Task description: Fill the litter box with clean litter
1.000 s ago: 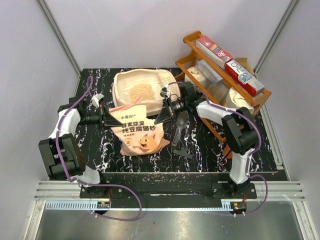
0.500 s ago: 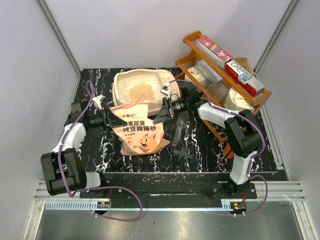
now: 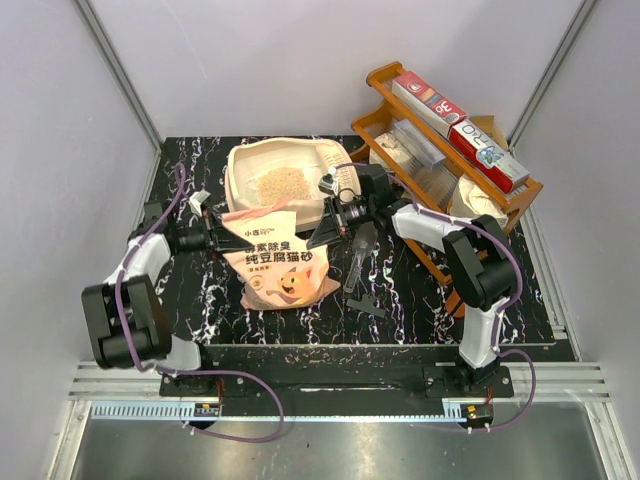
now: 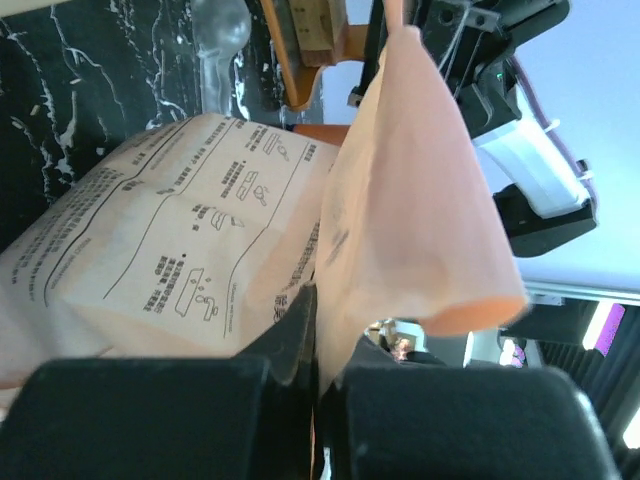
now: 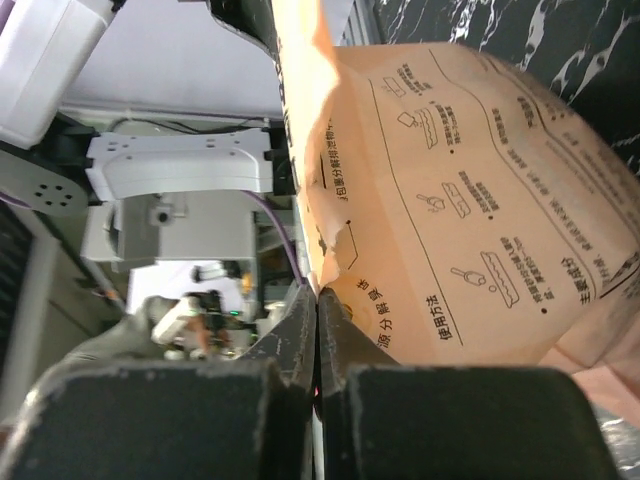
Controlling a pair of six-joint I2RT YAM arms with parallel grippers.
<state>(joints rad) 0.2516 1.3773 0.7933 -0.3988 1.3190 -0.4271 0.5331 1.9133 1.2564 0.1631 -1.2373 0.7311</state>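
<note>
"Are the two arms alike?"

"Yes. The left arm point(image 3: 140, 262) and right arm point(image 3: 425, 222) have black joints and white shells, with a purple cable point(image 3: 181, 182) running along each."

"And the ends?"

"The left gripper point(image 3: 213, 238) and right gripper point(image 3: 325, 232) are black and blocky. Black base plates point(image 3: 470, 378) sit at seven and five o'clock."

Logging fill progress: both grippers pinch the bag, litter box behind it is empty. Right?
Not empty: the top external view shows clean litter piled in the litter box. The left gripper and right gripper do pinch the bag.
</note>
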